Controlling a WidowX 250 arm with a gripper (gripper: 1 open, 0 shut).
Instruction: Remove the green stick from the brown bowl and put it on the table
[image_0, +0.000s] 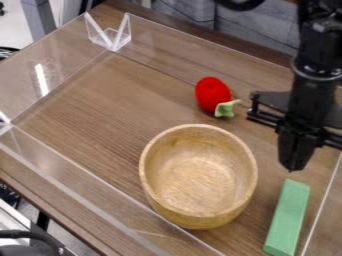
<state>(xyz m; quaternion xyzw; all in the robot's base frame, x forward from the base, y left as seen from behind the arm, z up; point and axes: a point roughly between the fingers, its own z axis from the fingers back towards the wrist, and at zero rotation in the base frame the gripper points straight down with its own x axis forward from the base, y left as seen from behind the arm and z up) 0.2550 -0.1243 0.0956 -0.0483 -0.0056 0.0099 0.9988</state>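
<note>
The green stick (287, 219) lies flat on the table (120, 100) at the lower right, just right of the brown bowl (199, 174). Nothing lies inside the bowl. My gripper (294, 160) hangs above the far end of the stick, clear of it, pointing straight down. Its fingers are together, shut on nothing.
A red strawberry toy (214, 94) with a green stem lies behind the bowl, left of the arm. Low clear acrylic walls (54, 70) border the tabletop, with a clear corner bracket (110, 33) at the back left.
</note>
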